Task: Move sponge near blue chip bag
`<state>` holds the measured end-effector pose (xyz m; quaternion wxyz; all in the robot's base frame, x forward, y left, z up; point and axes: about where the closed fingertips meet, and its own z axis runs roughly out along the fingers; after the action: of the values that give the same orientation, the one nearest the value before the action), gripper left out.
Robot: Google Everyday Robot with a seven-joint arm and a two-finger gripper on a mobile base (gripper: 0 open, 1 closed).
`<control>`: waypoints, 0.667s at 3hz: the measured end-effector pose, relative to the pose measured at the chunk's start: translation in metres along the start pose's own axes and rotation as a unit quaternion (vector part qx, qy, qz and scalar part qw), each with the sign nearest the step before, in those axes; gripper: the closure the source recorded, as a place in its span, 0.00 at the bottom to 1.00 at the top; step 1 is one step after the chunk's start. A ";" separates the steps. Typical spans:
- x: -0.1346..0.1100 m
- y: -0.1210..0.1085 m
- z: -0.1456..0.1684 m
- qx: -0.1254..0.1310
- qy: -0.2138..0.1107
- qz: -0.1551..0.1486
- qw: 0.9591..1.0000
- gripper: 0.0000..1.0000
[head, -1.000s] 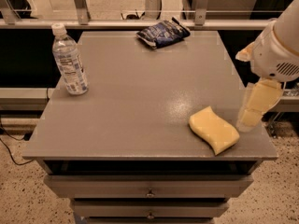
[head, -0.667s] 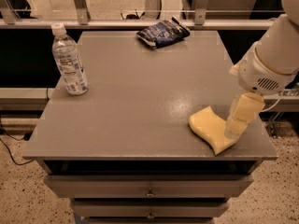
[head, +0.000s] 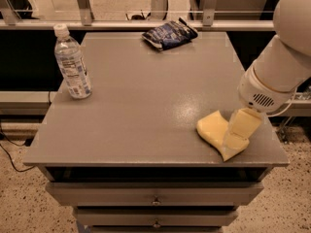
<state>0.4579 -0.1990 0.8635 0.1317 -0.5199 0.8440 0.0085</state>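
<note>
The pale yellow sponge lies flat near the front right corner of the grey table. My gripper hangs from the white arm at the right and reaches down onto the sponge's right half, covering part of it. The dark blue chip bag lies at the table's far edge, a little right of the middle, well away from the sponge and the gripper.
A clear plastic water bottle stands upright near the table's left edge. Drawers sit below the table's front edge. A metal railing runs behind the table.
My gripper has moved left and down from beside the sponge's right end to over the sponge. The sponge, bag and bottle have not moved.
</note>
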 end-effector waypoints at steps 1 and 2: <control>0.003 0.012 0.012 -0.009 0.008 0.029 1.000 0.00; 0.004 0.020 0.028 -0.018 0.012 0.048 0.999 0.00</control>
<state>0.4441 -0.1891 0.8328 0.1111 -0.4808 0.8695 0.0239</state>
